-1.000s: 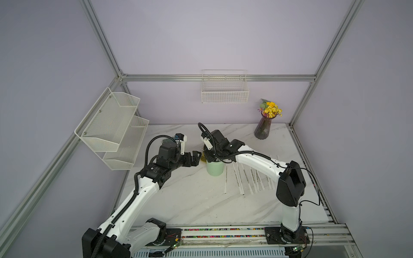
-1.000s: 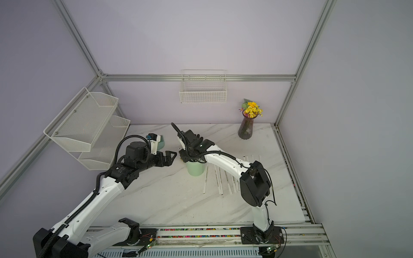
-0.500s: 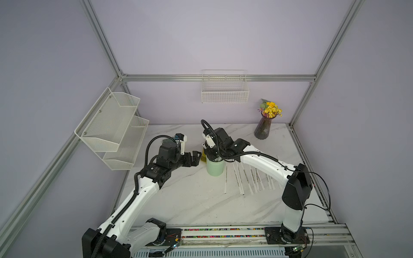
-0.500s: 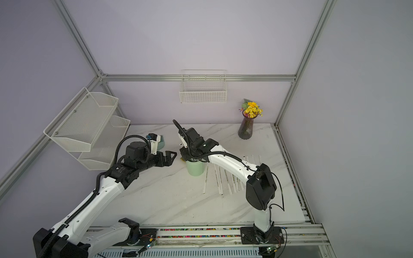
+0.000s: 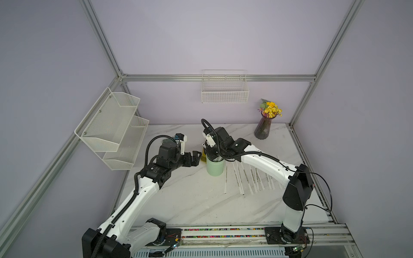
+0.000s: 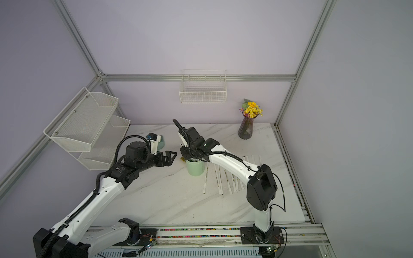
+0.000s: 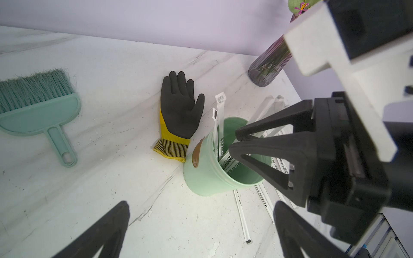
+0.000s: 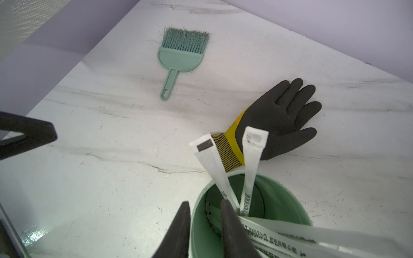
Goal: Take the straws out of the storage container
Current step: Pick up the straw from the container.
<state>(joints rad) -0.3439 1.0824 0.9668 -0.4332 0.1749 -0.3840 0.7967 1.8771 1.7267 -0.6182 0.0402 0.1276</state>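
While elbow of right arm [image 5: 298, 189] has swung toward right edge of surface [image 5: 201, 201], right gripper [image 8: 205, 203] stays at mouth of cup [image 5: 215, 166], mid-surface; fingers [image 8: 232, 232] narrowly parted astride rim, no straw clamped: prob. re-picking; left gripper [image 5: 194, 157] wide open beside cup; straws [image 8: 250, 160] part in cup, part flat btwn cup & right edge; qty inside, tip contact: unclear

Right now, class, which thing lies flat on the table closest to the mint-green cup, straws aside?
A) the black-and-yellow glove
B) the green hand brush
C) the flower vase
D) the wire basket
A: the black-and-yellow glove lies with its striped cuff right beside the mint-green cup; the hand brush lies farther off, the flower vase stands upright, and the wire basket hangs higher up.
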